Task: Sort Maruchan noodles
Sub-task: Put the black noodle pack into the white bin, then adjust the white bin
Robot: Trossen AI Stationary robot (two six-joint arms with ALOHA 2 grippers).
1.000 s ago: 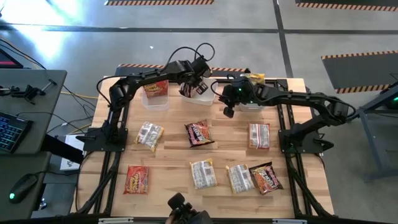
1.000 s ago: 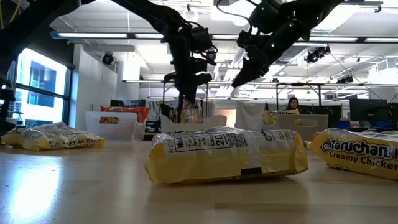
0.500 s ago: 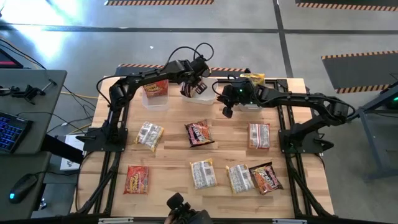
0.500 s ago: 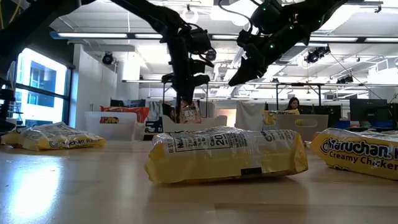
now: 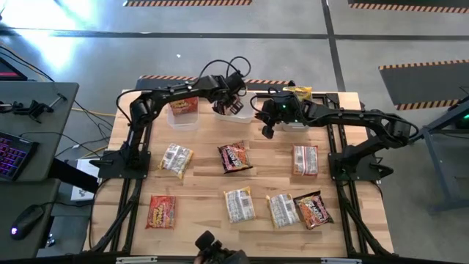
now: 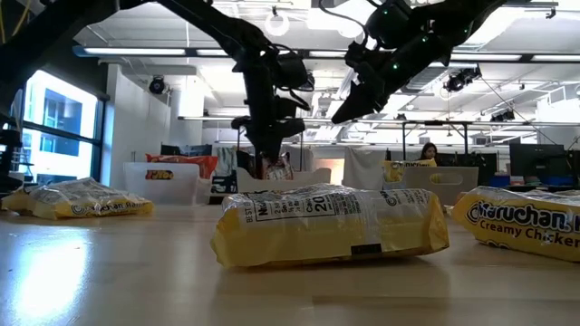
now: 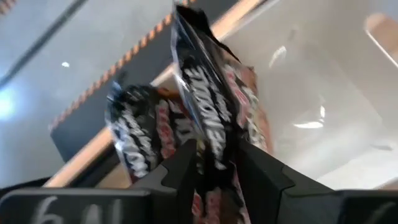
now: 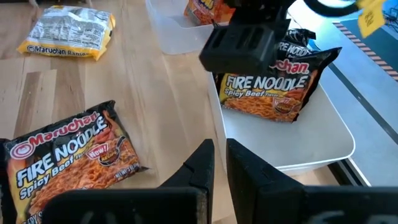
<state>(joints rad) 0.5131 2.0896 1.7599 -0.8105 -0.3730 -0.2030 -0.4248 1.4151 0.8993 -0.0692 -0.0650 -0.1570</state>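
My left gripper [image 5: 224,105] is over the middle clear tub [image 5: 242,115] at the table's far edge, opening around a dark Fire Noodle packet [image 8: 273,81]. A second dark packet [image 7: 134,137] is in that tub beside it. The left tub [image 5: 183,117] holds a red packet [image 5: 183,104], and the right tub [image 5: 297,121] holds a yellow one [image 5: 299,93]. My right gripper [image 5: 267,133] hangs shut and empty over the table just right of the middle tub. Several red, dark and yellow packets lie flat on the table. My left gripper is opening around the dark packet's upper edge [image 7: 211,146], which is still between its two fingers, which come from above and point down. The packet hangs upright below the fingers, inside the middle tub, with its lower edge [image 8: 264,112] at the tub's floor.
On the table lie a dark packet [image 5: 234,156], yellow packets [image 5: 176,159] [image 5: 305,160] [image 5: 239,204] [image 5: 281,209], a red one [image 5: 160,211] and another dark one [image 5: 314,210]. A person [image 6: 426,152] sits in the room far behind the table.
My left gripper has gone down a little with the dark packet, which now sits lower in the middle tub and stays upright.
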